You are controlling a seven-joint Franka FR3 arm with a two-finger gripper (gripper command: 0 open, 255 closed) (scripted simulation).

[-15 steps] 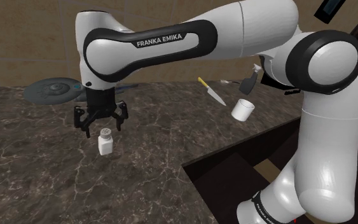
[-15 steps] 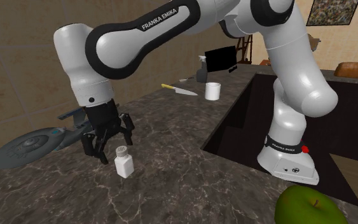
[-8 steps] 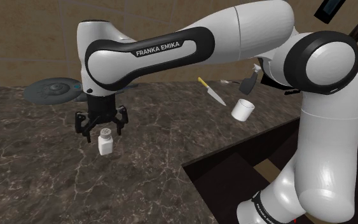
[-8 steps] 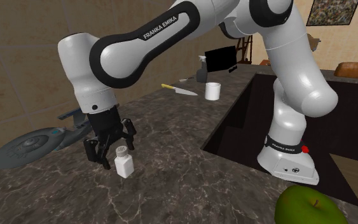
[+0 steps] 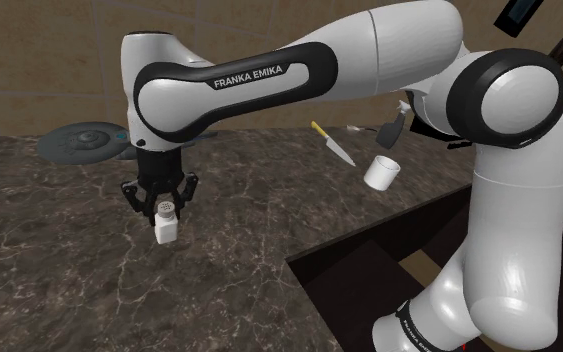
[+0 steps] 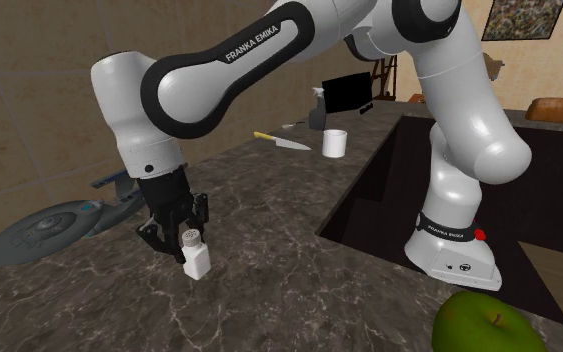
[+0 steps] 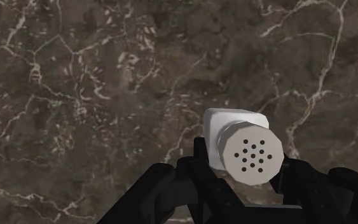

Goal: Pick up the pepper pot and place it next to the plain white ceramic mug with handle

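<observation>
Since gripper (image 5: 165,206) clamps the pepper pot (image 5: 166,230) high, by its cap, it could swing or slip en route to white mug (image 5: 380,173) at 2 o'clock.

One pepper pot (image 5: 167,225), one mug (image 5: 381,173), one knife (image 5: 334,146), one spray bottle (image 5: 393,125), one apple (image 6: 486,322), one spaceship model (image 6: 39,230).

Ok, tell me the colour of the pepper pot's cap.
Pale grey, dotted with dark holes; the pepper pot shows best in the wrist view.
</observation>
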